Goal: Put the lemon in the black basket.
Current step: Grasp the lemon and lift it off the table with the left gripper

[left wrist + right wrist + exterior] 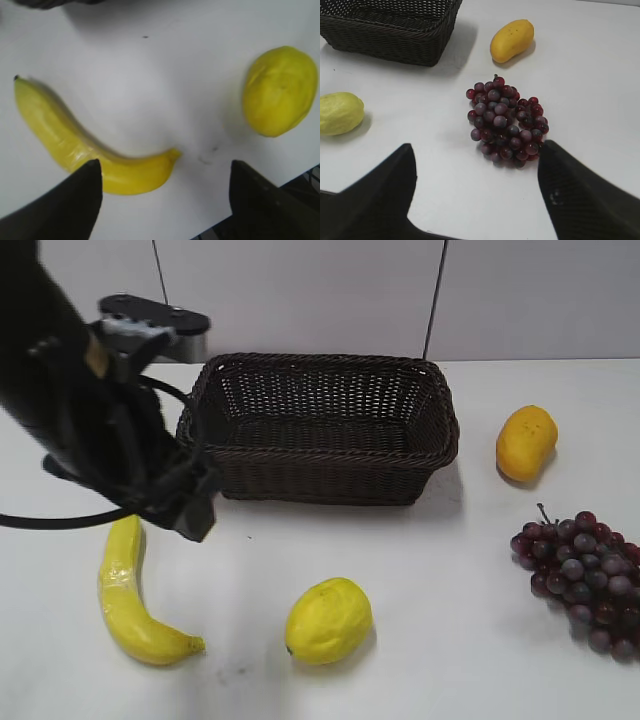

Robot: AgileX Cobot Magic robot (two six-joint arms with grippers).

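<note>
The left arm [90, 430] hides the banana's [135, 600] upper end; grapes [585, 580] are cut off.

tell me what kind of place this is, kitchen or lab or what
Probably a robot test bench in a lab, not a kitchen: a bare white table against plain wall panels, with fruit laid out apart, a lemon, banana and grapes, around a black basket.

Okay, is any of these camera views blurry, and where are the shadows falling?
Left wrist view: soft, the banana smeared along its edge. Exterior view: sharper, the lemon crisp with a faint shadow at its right. Right wrist view: fairly clear, the black basket casting a soft shadow to its right, toward the mango.
</note>
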